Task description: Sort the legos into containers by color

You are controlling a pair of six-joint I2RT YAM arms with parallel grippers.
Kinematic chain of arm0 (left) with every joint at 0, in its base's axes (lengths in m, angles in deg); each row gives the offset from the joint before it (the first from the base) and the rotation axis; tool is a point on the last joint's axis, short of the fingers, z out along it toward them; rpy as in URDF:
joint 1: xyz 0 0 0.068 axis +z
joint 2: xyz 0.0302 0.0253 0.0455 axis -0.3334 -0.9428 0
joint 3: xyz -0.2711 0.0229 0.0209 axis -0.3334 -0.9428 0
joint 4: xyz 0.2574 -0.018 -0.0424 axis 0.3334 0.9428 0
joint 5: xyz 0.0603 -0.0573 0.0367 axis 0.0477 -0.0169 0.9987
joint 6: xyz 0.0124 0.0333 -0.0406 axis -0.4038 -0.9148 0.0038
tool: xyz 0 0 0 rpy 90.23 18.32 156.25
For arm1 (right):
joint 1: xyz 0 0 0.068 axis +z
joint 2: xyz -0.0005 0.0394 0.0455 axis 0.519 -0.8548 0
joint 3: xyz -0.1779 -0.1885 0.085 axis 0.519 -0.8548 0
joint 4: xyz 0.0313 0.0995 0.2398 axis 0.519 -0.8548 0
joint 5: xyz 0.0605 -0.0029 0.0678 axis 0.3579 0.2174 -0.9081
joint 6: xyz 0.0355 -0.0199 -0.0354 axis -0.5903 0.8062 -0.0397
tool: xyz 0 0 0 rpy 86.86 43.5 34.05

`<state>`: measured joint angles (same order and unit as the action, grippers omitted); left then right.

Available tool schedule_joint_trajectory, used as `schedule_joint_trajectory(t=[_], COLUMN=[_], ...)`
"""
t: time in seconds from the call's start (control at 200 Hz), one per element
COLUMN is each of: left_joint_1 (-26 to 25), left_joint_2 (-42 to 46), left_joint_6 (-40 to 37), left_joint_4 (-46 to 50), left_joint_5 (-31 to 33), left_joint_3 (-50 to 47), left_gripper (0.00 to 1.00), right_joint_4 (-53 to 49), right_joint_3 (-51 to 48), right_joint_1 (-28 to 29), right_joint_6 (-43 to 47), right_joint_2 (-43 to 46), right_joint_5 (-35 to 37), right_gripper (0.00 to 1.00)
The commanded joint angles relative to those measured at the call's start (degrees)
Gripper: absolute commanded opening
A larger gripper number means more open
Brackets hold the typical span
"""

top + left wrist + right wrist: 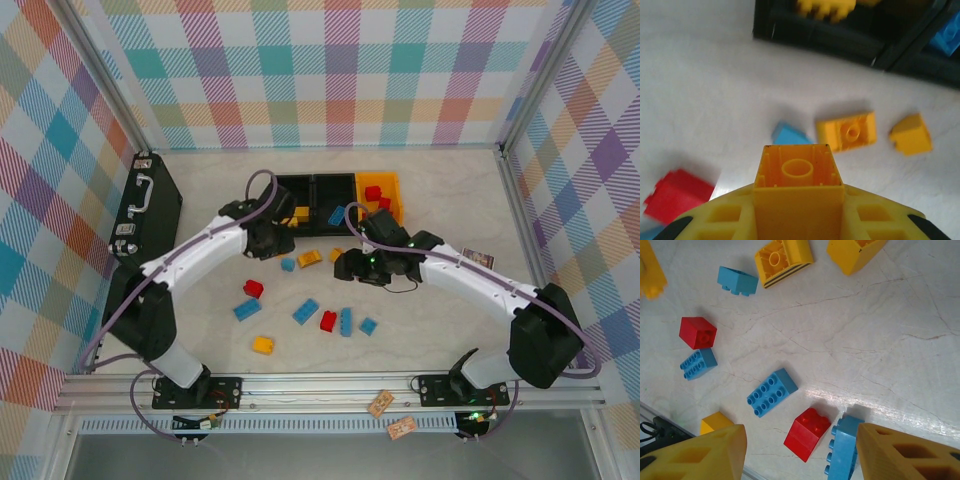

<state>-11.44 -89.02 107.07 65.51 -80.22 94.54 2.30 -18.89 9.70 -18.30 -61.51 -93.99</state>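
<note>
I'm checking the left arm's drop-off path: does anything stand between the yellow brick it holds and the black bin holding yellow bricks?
Nothing tall. A blue brick and a loose yellow brick lie on the table between the held yellow brick and the black bin; a raised carry should clear them.

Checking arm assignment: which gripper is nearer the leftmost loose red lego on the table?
Left. The left gripper is just beyond the red lego, slightly rightward; the right gripper is much farther off to its right.
</note>
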Motion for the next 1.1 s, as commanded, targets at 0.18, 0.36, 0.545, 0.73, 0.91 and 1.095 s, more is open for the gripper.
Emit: schedule_joint_trajectory(t=[0.18,0.36,0.545,0.73,0.91,1.095], left_joint_1=[3.88,4.93,6.14,6.75,6.86,6.86], left_joint_2=[-13.44,-21.77,-28.61,-33.47,-36.56,-36.71], left_joint_6=[-7.60,-9.44,-9.96,-10.04,-9.71,-9.10], left_joint_4=[3.74,6.06,8.38,10.42,12.33,12.38], left_joint_5=[0.93,1.70,2.65,3.79,4.44,4.77], left_joint_3=[16.34,26.49,34.53,40.22,44.11,44.41], left_gripper=[0.25,0.26,0.27,0.29,0.37,0.50], right_joint_4=[1.03,0.79,0.30,-0.32,-0.65,-0.78], right_joint_3=[-2.38,-2.93,-2.67,-2.10,-1.62,-1.62], right_joint_1=[0.43,0.41,0.42,0.34,0.34,0.34], right_joint_6=[-1.96,-2.43,-2.44,-2.17,-2.00,-1.74], right_joint_2=[2.90,3.17,2.95,2.81,2.44,2.33], right_joint_5=[1.78,2.22,2.31,2.49,2.40,2.55], right_gripper=[0.59,0.59,0.59,0.59,0.59,0.59])
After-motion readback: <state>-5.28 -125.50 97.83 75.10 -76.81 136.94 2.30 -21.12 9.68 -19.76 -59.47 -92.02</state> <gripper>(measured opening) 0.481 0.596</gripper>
